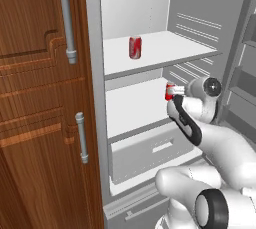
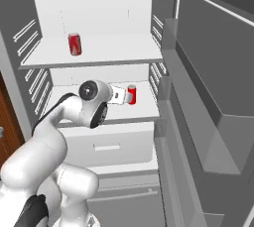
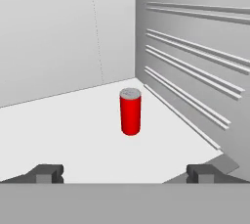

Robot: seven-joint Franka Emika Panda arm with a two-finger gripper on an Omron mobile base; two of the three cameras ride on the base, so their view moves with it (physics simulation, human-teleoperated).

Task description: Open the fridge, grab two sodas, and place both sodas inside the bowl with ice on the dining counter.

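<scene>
The gripper (image 3: 125, 173) is spread wide and empty, inside the open fridge (image 1: 95, 98) at middle-shelf (image 3: 73, 125) level. Ahead of it, centred between the fingertips (image 3: 46, 173) but apart from them, stands a soda (image 3: 130, 112) — upright, near the ribbed right wall. A second soda (image 1: 135, 47) stands upright on the upper shelf (image 1: 165, 48). A drawer (image 1: 150, 153) sits below the middle shelf. Left of the fridge is a wooden cabinet (image 1: 35, 98) — two bar handles (image 1: 66, 18).

I see the fridge (image 1: 95, 98) open, one red soda (image 1: 135, 47) upright on its upper shelf, another soda (image 3: 130, 111) upright below
</scene>
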